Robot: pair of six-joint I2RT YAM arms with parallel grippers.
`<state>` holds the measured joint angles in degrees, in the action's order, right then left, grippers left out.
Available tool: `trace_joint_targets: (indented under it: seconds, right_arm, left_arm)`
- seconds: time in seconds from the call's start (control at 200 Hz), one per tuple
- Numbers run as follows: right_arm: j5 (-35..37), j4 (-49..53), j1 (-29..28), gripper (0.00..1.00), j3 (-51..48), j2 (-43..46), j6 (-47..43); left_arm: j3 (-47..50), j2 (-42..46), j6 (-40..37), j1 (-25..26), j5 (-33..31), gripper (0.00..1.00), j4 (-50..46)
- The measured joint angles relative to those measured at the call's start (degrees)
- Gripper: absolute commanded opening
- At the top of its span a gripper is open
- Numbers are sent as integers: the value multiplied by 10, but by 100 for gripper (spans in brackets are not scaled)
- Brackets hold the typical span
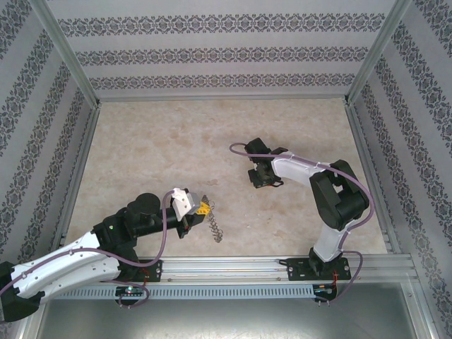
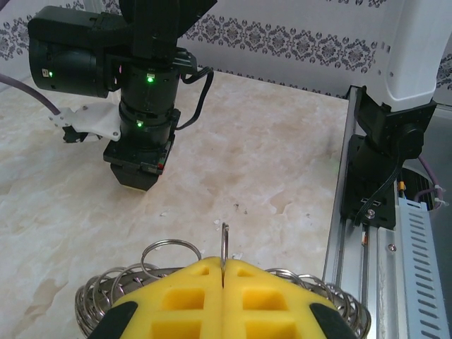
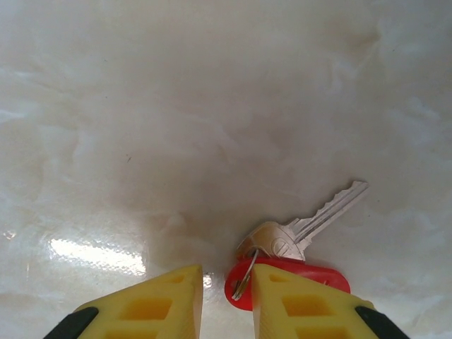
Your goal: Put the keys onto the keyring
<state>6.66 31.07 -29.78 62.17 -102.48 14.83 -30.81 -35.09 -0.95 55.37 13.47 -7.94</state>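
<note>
Left tool (image 2: pixel 222 272) clamping thin metal ring strung with silvery linked rings (image 2: pixel 95 300); open marble table (image 2: pixel 268 162) lying ahead. Right tool (image 3: pixel 227 300) pointing down, fingers apart, small red-headed silver key (image 3: pixel 300 236) lying between tips.

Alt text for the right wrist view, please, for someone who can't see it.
A small silver key with a red oval tag lies on the pale marble-patterned table, blade pointing up-right. The right pincer is open, the tag's left end showing between its yellow fingers.
</note>
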Motion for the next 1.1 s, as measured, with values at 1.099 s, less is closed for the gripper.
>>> trace_joint_targets:
  seconds: [1.099]
  right_arm:
    - [9, -54, -97, 0, -101, 220, -91]
  left_arm:
    - [2, 7, 0, 0, 17, 0, 10]
